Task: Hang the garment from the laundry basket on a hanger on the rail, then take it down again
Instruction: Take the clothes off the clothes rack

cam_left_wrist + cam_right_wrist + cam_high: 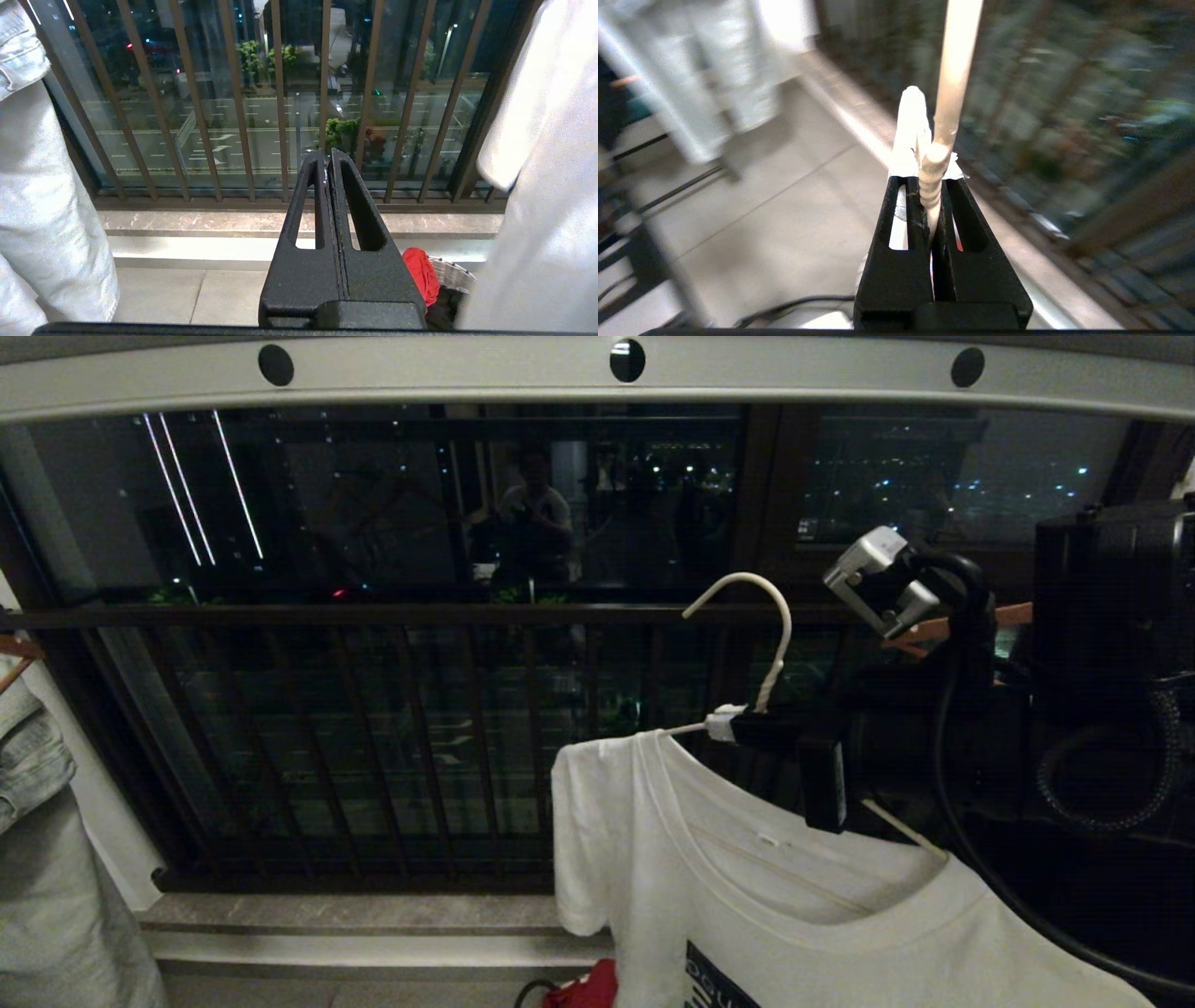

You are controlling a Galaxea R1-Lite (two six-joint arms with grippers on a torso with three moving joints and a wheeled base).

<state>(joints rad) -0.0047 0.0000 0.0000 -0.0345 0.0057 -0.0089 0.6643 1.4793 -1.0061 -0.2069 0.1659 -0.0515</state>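
Note:
The garment [747, 896], a white T-shirt with a blue chest graphic, hangs on the thin white hanger [787, 625]. The hanger's hook is free in the air, well below the pale rail [448, 378] with its round black holes. My right gripper [742, 726] is shut on the hanger's twisted neck [931, 179], just above the collar; the right wrist view shows the neck pinched between the fingers [930, 186]. My left gripper [328, 156] is shut and empty, low down and facing the balcony bars. The garment [546, 186] hangs beside it. The laundry basket [452, 274] peeks out behind the left gripper.
The dark balcony railing [373, 616] and window run behind. Pale denim clothing [47, 859] hangs at the far left under a wooden hanger tip [19, 653]. A red cloth [420, 273] lies on the basket's rim. A stone sill [355, 915] borders the tiled floor.

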